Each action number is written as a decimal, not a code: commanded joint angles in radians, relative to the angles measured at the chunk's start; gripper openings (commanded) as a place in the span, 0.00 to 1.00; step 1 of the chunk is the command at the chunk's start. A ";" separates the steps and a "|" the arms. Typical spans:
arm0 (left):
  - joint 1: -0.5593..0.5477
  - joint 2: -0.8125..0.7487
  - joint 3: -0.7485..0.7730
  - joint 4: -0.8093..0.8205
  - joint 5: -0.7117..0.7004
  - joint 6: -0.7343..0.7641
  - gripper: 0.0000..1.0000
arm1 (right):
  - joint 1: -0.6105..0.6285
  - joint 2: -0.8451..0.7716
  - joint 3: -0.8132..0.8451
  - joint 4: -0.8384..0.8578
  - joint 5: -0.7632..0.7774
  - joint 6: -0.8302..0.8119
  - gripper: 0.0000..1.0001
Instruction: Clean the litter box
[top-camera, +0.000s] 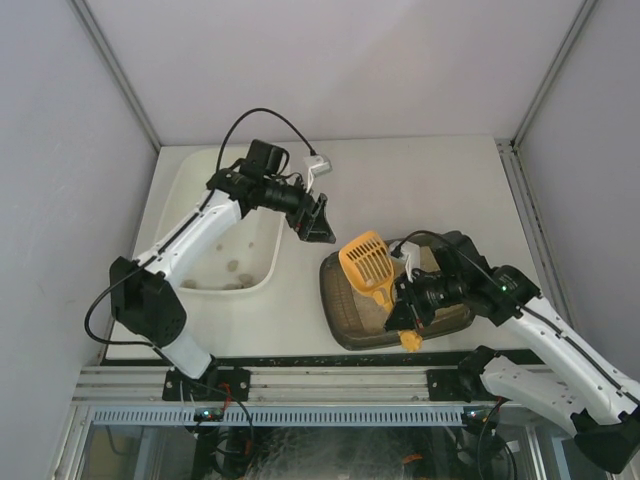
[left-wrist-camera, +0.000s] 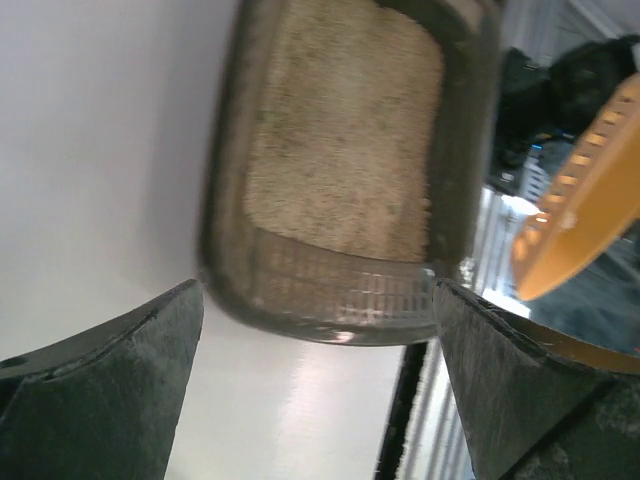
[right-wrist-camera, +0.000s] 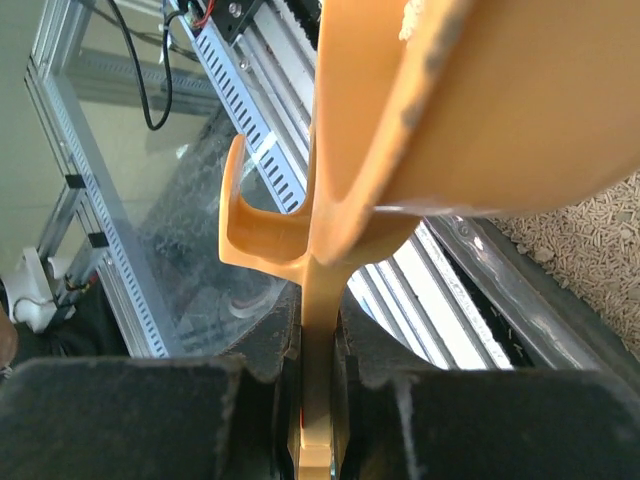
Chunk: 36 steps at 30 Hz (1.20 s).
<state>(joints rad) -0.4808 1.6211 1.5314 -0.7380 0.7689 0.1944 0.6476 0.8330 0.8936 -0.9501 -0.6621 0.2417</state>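
Observation:
The litter box (top-camera: 347, 322) is a dark tray with beige litter near the table's front edge. An orange slotted scoop (top-camera: 366, 261) hangs over its left part, head raised. My right gripper (top-camera: 407, 301) is shut on the scoop's handle; in the right wrist view the handle (right-wrist-camera: 318, 400) sits pinched between the jaws of the right gripper (right-wrist-camera: 320, 420), with the litter box rim (right-wrist-camera: 520, 300) below. My left gripper (top-camera: 319, 222) is open and empty, above the table just left of and beyond the box. In the left wrist view the litter box (left-wrist-camera: 340, 170) lies past the left gripper (left-wrist-camera: 315, 385).
A large white tub (top-camera: 262, 268) stands at the left of the table with a few small clumps (top-camera: 236, 268) on its floor. The left arm reaches over its right wall. The aluminium rail (top-camera: 330, 380) runs along the near edge. Grey walls close in both sides.

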 joint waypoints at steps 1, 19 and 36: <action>-0.010 0.017 -0.035 -0.001 0.315 0.005 1.00 | -0.006 0.028 0.045 0.010 -0.057 -0.115 0.00; -0.019 0.183 0.208 -0.668 0.546 0.578 1.00 | -0.035 0.002 0.039 0.031 -0.036 -0.082 0.00; -0.125 0.278 0.339 -0.645 0.479 0.513 0.96 | -0.035 0.101 0.034 0.105 -0.085 -0.062 0.00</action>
<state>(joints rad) -0.6071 1.8786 1.8267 -1.3899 1.2476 0.7177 0.6174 0.9478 0.9062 -0.9066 -0.7250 0.1741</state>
